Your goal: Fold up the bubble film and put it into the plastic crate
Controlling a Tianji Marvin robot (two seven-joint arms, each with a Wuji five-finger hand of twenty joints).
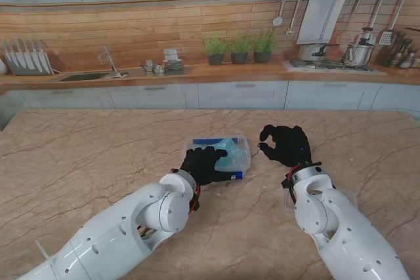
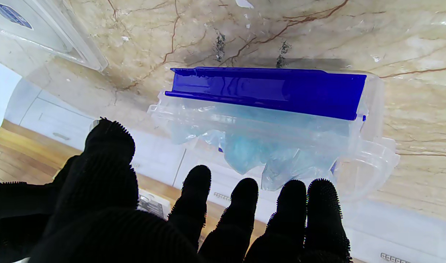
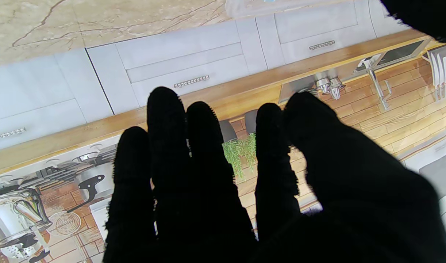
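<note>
Over the plastic crate (image 1: 223, 154) the left hand (image 1: 202, 164) spreads empty fingers (image 2: 245, 197); right hand (image 1: 286, 143) hovers, part shut, empty.

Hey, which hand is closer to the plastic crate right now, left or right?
Left. The left hand is at the plastic crate, over its near-left edge with the bubble film inside. The right hand hovers to the crate's right, apart from it, holding nothing.

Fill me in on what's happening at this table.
The robot is packing bubble film into a clear plastic crate with blue handles on the marble table. The film already sits crumpled inside. The left hand rests at the crate's near edge, fingers spread; the right hand hovers part shut beside it, holding nothing.
</note>
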